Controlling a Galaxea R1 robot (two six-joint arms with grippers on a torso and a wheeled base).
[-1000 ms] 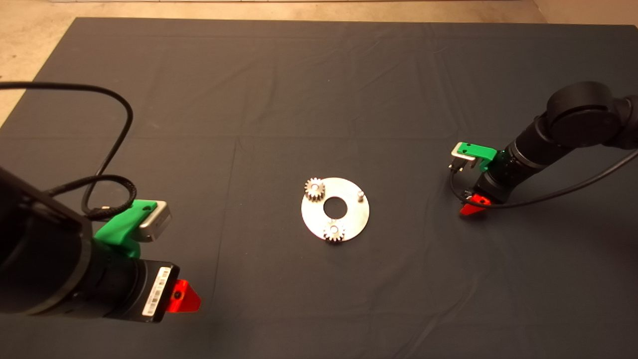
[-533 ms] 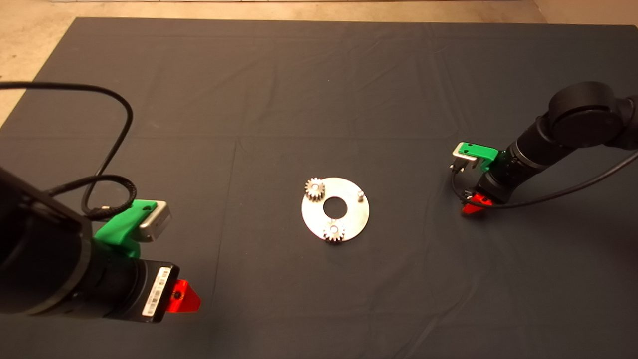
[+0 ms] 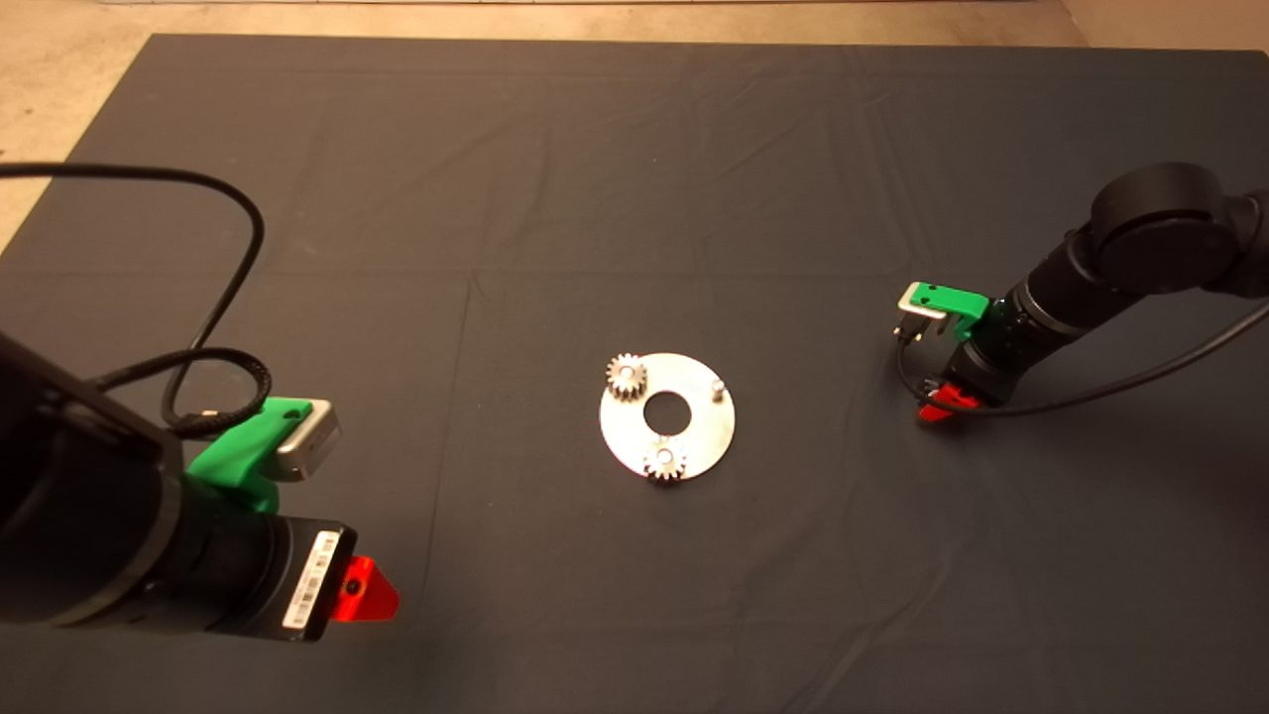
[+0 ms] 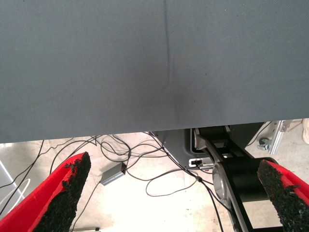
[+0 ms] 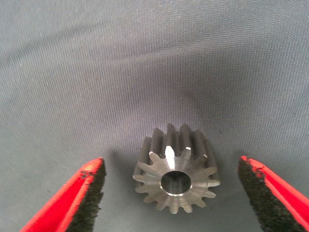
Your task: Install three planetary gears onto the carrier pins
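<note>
Dark mat (image 3: pixel 555 178) under everything. Left gripper (image 4: pixel 174 193) parked at the mat's near-left edge, fingers spread wide, holding nothing. Right gripper (image 5: pixel 171 193) low over the mat, well right of the silver plate (image 3: pixel 667 417), fingers partly open, third gear (image 5: pixel 175 174) lying flat between them untouched, bore upward; hidden in the head view. Two gears (image 3: pixel 626 376) seated on pins; one pin (image 3: pixel 716 386) bare, nearest the right gripper.

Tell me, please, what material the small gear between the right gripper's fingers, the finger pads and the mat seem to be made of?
The gear looks like machined metal: silvery, with bright glints on its tooth faces and bore. The pads of the open right gripper look like black, coarse, grainy rubber or foam on red plastic fingers. The mat looks like dark woven cloth, with a visible weave and soft creases.
</note>
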